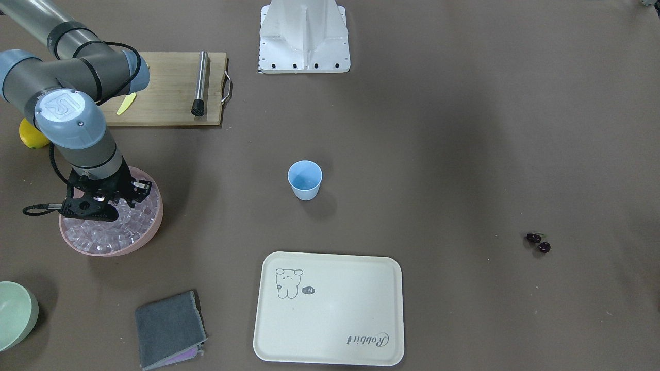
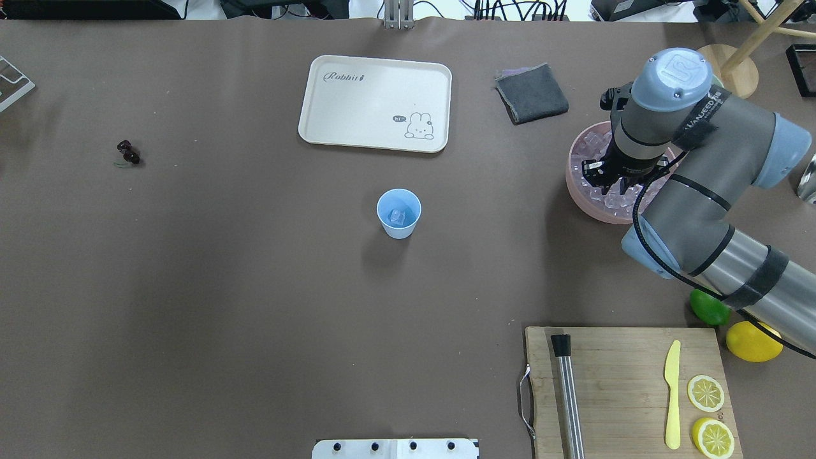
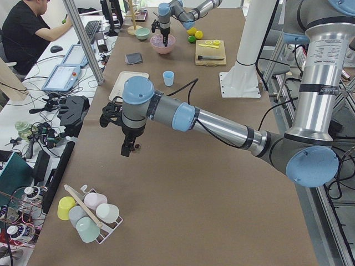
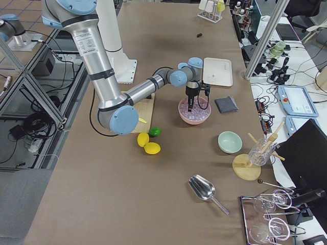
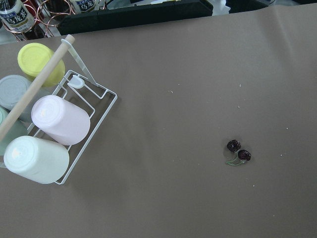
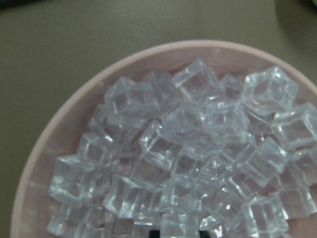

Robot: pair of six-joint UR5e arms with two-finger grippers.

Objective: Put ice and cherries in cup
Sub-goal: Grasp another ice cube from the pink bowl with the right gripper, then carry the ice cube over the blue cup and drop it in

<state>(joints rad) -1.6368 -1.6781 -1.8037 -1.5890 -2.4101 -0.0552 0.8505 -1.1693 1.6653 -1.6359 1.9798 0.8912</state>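
The light-blue cup (image 1: pixel 304 180) stands upright mid-table, and the overhead view (image 2: pixel 398 213) shows one ice cube inside it. The ice (image 6: pixel 188 148) fills the pink bowl (image 1: pixel 149 232). My right gripper (image 2: pixel 611 190) is lowered into that bowl among the cubes; its jaws are partly open and closing. The cherries (image 1: pixel 539 242) lie on the table far from the cup; they also show in the left wrist view (image 5: pixel 238 151). My left gripper (image 3: pixel 127 151) hangs high above the table by the cherries. It shows only in the left side view, so I cannot tell whether it is open or shut.
A cream tray (image 1: pixel 330 309) and a folded grey cloth (image 1: pixel 169 330) lie beyond the cup. A cutting board (image 2: pixel 618 382) holds a muddler, a yellow knife and lemon slices. A lime (image 2: pixel 709 308), a lemon and a pale green bowl (image 1: pixel 15 314) are near the right arm. A cup rack (image 5: pixel 49 129) stands near the cherries.
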